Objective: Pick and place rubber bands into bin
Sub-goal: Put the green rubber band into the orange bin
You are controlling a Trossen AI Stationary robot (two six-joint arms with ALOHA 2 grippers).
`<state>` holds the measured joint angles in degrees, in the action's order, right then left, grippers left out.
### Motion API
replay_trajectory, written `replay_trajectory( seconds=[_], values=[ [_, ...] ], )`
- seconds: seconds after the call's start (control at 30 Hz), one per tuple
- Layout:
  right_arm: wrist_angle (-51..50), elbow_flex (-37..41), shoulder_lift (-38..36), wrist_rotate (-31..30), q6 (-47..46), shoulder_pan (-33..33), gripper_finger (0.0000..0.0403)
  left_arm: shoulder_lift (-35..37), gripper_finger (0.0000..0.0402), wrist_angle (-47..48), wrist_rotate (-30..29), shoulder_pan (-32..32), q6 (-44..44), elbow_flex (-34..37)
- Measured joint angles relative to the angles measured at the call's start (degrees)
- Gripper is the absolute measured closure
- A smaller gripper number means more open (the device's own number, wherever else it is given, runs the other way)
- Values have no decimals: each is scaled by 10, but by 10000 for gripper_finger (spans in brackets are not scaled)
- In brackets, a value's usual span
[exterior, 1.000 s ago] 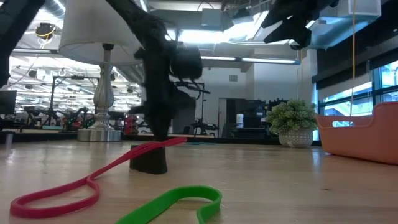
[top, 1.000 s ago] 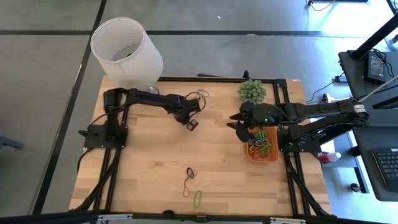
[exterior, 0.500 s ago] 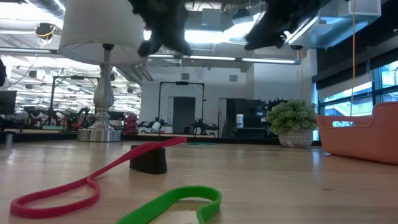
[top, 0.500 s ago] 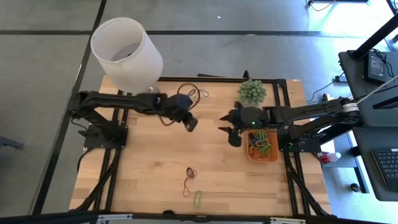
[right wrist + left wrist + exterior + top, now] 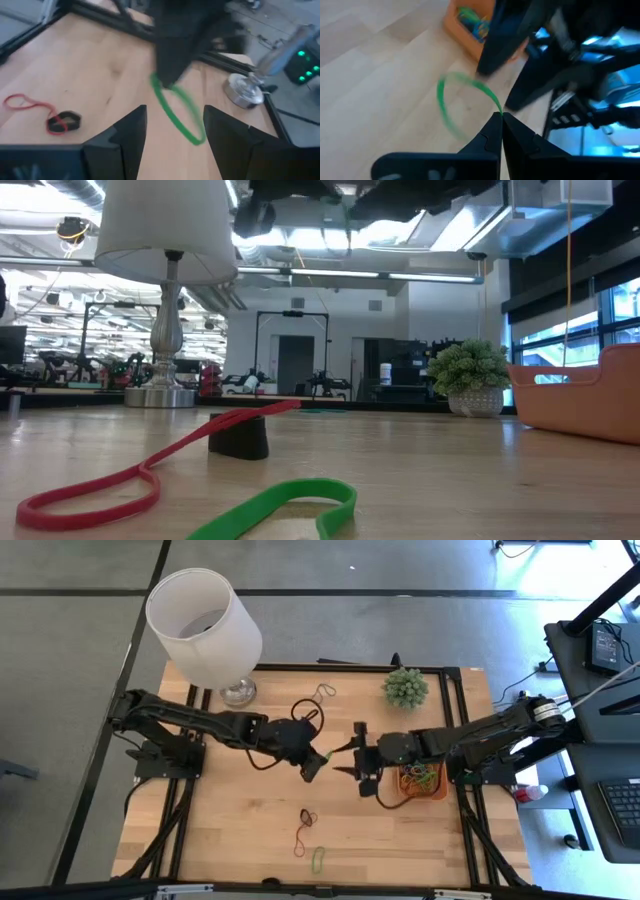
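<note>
My left gripper point(image 5: 314, 761) is shut on a green rubber band point(image 5: 451, 98) above the middle of the table. My right gripper point(image 5: 357, 762) stands open just to its right and faces it. In the right wrist view the green loop point(image 5: 176, 113) hangs ahead of my right gripper's open fingers point(image 5: 131, 131) and does not touch them. The orange bin point(image 5: 425, 783), at the right, holds several coloured rubber bands. A black block point(image 5: 308, 818), a red band point(image 5: 299, 840) resting partly on it and another green band point(image 5: 318, 859) lie on the near part of the table. My left gripper pinches one spot of the green band's loop point(image 5: 496, 106) between its two fingertips. The fingers slant downward toward the table's right side. The rest of the loop hangs out beyond the fingertips, clear of the table.
A lamp with a white shade point(image 5: 203, 622) stands at the far left corner. A small plant point(image 5: 405, 687) stands at the far right, and another band lies between them. Bare wood lies left of the near bands.
My left gripper has risen off the far part of the table, where it stood fingers down, and gone toward the middle and my right gripper, tipping toward level, still shut. My right gripper has left the bin, gone toward the table's left, rolled, and stayed open.
</note>
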<state>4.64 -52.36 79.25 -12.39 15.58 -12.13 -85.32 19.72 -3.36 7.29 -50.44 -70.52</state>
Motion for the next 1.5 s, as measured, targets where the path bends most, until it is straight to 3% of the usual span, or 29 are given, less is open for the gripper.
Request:
replay_trajectory(
  seconds=[0.1,0.3,0.83,1.03,1.2,1.5],
  values=[
    [26,0,15,-3,0,-14,204,0,400,-25,-1,6,0,0],
    [39,0,22,-88,0,-32,215,0,400,-29,-4,11,-9,0],
    [46,0,22,-90,-2,-27,319,0,400,-58,-29,24,-12,0],
    [46,0,22,-90,-3,-27,390,0,400,-58,-30,24,-9,0],
    [44,0,22,-90,-10,-27,395,0,399,-58,-71,24,-3,0],
    [11,0,12,-119,-36,-26,399,0,333,-53,-73,24,-6,0]
  ],
)
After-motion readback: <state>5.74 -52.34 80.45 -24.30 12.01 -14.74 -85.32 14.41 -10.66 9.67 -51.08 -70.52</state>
